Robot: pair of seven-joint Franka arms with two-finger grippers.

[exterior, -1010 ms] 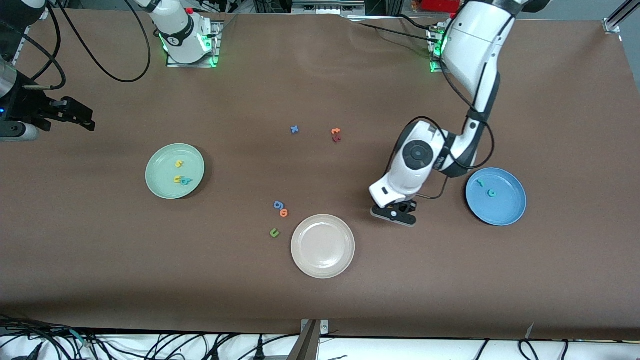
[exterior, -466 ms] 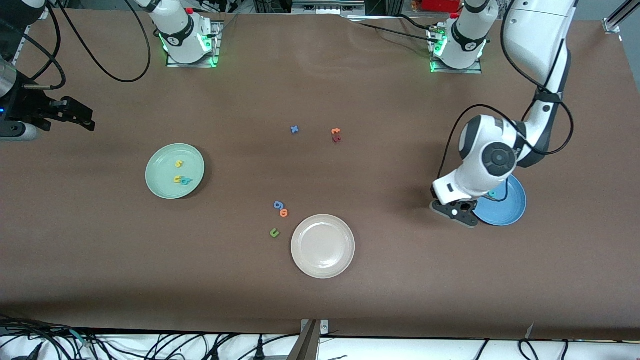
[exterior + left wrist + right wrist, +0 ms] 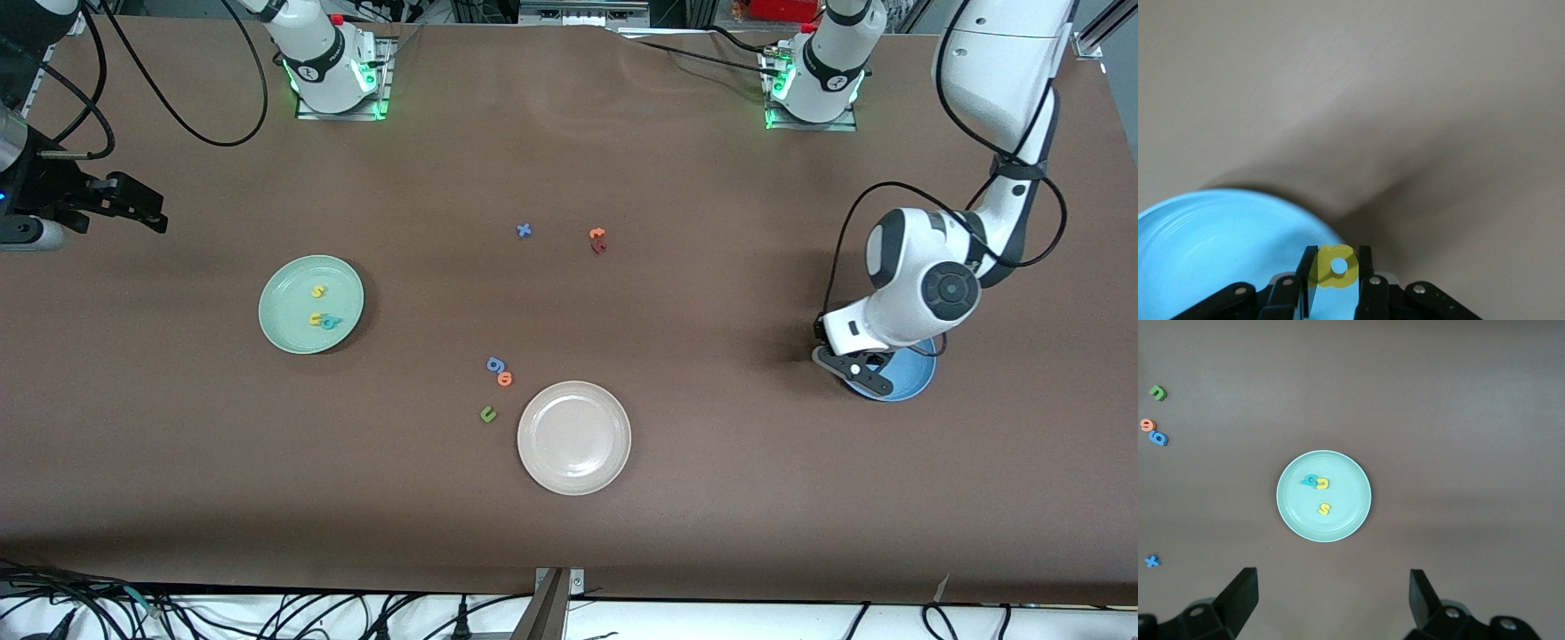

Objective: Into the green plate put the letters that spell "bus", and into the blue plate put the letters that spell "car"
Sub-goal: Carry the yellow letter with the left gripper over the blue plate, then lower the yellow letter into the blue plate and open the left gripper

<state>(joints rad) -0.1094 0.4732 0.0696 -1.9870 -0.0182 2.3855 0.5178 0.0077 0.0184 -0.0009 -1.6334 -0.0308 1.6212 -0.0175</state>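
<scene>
Letters "b", "u", "s" (image 3: 321,308) in one plate (image 3: 283,333); left tool (image 3: 858,371), letter "a" (image 3: 1337,267) over another plate (image 3: 907,384).

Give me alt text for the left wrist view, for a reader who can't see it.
The left gripper pinches a small yellow foam letter "a" between its black fingers, right over the rim of the round blue plate. Blurred brown table fills the rest.

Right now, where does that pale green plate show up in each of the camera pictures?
Front view: the green plate lies toward the right arm's end of the table, three letters in it.
Left wrist view: not in it; only the blue plate shows.
Right wrist view: mid-picture, past the open right gripper.
Shared landmark: the green "u".
</scene>
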